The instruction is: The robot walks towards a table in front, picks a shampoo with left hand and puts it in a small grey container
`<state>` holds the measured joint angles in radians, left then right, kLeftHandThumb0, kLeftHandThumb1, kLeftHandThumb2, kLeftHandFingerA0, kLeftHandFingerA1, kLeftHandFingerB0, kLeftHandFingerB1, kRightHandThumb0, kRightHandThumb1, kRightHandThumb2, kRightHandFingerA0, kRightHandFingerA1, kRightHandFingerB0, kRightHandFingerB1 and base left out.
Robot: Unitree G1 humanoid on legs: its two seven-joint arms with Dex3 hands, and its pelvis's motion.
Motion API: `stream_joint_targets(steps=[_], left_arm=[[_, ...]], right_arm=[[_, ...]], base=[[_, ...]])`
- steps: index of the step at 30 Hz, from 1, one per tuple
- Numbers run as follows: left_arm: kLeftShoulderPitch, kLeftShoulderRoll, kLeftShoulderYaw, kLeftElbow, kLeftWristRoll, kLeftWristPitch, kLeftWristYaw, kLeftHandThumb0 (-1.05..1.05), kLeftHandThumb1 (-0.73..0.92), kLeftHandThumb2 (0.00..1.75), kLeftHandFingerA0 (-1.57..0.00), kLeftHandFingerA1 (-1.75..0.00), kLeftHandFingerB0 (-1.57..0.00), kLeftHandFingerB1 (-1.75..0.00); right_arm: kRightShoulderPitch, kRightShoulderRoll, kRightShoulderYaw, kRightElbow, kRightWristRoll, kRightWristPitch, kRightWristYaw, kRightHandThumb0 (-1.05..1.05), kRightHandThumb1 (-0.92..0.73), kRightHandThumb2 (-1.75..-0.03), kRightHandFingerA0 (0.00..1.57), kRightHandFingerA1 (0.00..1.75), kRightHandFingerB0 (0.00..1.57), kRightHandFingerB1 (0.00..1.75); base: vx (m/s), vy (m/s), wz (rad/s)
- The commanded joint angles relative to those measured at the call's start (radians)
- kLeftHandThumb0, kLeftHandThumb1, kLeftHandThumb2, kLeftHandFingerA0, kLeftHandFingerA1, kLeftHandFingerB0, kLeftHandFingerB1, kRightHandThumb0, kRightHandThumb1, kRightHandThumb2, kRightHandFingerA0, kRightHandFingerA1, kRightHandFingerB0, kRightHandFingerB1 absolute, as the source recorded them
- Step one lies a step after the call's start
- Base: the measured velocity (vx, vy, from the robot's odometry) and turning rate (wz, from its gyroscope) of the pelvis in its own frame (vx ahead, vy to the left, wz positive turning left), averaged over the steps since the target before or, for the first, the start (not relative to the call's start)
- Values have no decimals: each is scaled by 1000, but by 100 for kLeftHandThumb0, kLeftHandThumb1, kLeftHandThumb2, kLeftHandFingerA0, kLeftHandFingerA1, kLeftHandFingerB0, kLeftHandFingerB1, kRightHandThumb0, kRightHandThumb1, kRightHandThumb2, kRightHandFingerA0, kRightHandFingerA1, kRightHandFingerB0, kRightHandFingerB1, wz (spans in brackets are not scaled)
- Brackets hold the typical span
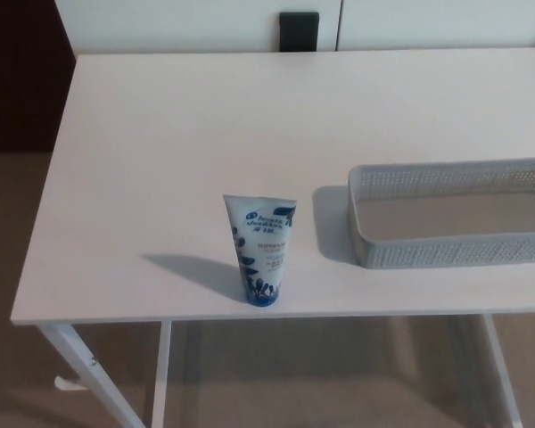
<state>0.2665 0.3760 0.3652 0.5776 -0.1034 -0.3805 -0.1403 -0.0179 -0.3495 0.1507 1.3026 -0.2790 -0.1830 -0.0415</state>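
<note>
1. The shampoo tube [260, 250], white with blue print, stands upright on its blue cap (crimped end up), left of the container.
2. The grey perforated container [452, 256] lies empty, rectangular, short side facing the tube.

A white table [160, 134] is set on tan flooring [9, 267]; white panels [160, 22], possibly cabinet doors, are seen behind.

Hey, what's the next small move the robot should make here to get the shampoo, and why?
Probably raise the left hand into view toward the shampoo tube: neither hand shows yet, and the tube stands upright on its cap, untouched, near the table's front edge, with the grey container apart on its right.
</note>
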Motion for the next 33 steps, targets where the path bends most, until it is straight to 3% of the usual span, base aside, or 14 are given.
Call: stream_joint_targets(steps=[1,2,7,8,12,13,15,16,18,19,20,22,23,33], left_arm=[[147,105,76,-907,-542,172,-186,-35,45,60,0,-15,0,-14],[115,106,40,-929,-527,179,-182,-40,41,70,0,-15,0,-15],[17,107,-49,-927,-432,237,-187,-49,47,54,0,-22,0,-21],[-14,107,-71,-922,-409,257,-188,-54,34,73,0,-20,0,-20],[-106,92,-146,-891,-366,306,-219,-56,35,74,-2,-23,-3,-20],[-117,88,-156,-890,-364,320,-217,-55,44,54,-5,-25,-4,-22],[-145,73,-195,-896,-352,371,-207,-55,45,54,-6,-26,-4,-22],[-148,71,-204,-901,-349,383,-204,-59,36,74,-4,-27,-4,-19],[-159,62,-231,-901,-333,394,-208,-58,36,74,-4,-27,-5,-19],[-172,49,-257,-898,-314,405,-203,-57,34,73,-3,-30,-5,-19],[-181,40,-275,-896,-307,417,-199,-50,45,55,-6,-28,-2,-22],[-189,26,-300,-892,-297,434,-191,-48,45,55,-6,-28,-3,-22],[-208,15,-331,-869,-263,439,-189,-53,34,74,-2,-30,-2,-21],[-248,-66,-453,-781,-211,503,-157,-53,34,74,-1,-25,-1,-20]], right_arm=[[13,-25,8,16,-15,10,20,-31,-72,-61,71,52,57,44],[13,-23,8,16,-15,12,19,-31,-72,-61,71,53,58,44],[19,-23,2,-7,-3,5,30,-31,-72,-62,72,57,58,46],[17,-20,1,-3,-3,4,27,-30,-71,-61,73,56,58,45],[12,-21,0,13,-6,8,22,-32,-71,-61,72,53,59,44],[9,-22,1,18,-8,11,20,-31,-71,-61,71,51,58,43],[9,-27,9,9,-16,9,16,-32,-72,-62,73,54,58,44],[9,-28,9,7,-15,8,18,-32,-72,-62,72,53,58,44],[9,-31,7,4,-12,7,25,-32,-73,-61,72,52,58,43],[12,-32,4,-2,-8,2,29,-31,-73,-62,71,53,58,44],[12,-31,2,-1,-5,1,30,-31,-73,-61,71,52,57,43],[8,-29,0,4,-5,5,30,-31,-74,-61,71,51,57,43],[8,-28,0,8,-6,5,28,-31,-73,-61,71,52,57,43],[15,-24,9,-26,-13,4,33,-31,-73,-62,68,55,55,44]], base=[[0,0,0],[0,0,0],[0,0,0],[0,0,0],[0,0,0],[0,0,0],[0,0,0],[0,0,0],[0,0,0],[0,0,0],[0,0,0],[0,0,0],[0,0,0],[0,0,0]])
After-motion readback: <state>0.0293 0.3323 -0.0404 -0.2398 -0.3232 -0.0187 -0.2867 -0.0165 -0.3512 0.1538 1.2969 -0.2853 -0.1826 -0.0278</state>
